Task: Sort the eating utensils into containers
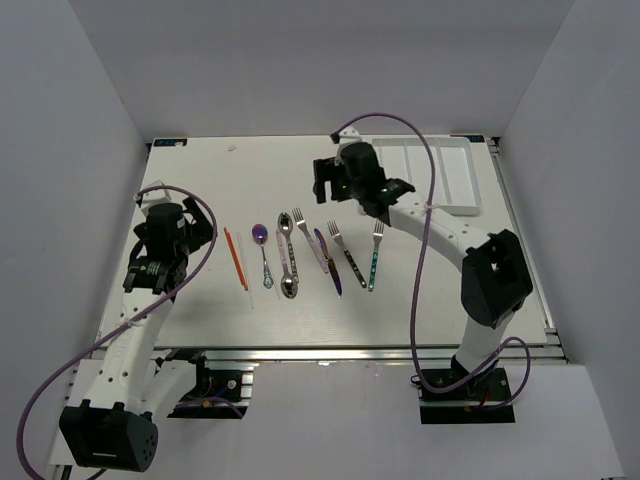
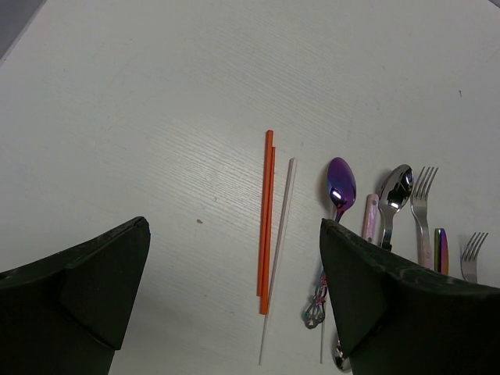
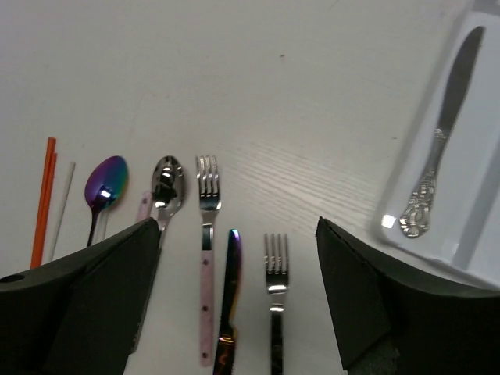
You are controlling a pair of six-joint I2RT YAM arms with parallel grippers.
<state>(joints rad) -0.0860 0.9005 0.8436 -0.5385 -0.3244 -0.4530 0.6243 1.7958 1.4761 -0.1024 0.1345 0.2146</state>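
Several eating utensils lie in a row on the white table: orange chopsticks (image 1: pixel 236 258) (image 2: pixel 266 226), a pale chopstick (image 2: pixel 280 250), a purple spoon (image 1: pixel 260 234) (image 2: pixel 341 183), a silver spoon (image 1: pixel 285 222) (image 3: pixel 166 187), a pink-handled fork (image 3: pixel 206 234), an iridescent knife (image 1: pixel 328 262) (image 3: pixel 229 305), and two more forks (image 1: pixel 346 255) (image 1: pixel 375 255). The containers are the compartments of a white tray (image 1: pixel 455 165) (image 3: pixel 469 187) at the back right. One holds a silver knife (image 3: pixel 439 141). My left gripper (image 1: pixel 170 232) (image 2: pixel 234 223) hangs open above the chopsticks. My right gripper (image 1: pixel 335 180) (image 3: pixel 237 223) hangs open over the knife and forks, left of the tray.
A second silver spoon (image 1: pixel 289 285) lies near the front of the row. Grey walls close in the table on both sides and at the back. The right arm's purple cable (image 1: pixel 425 210) loops over the tray's near edge.
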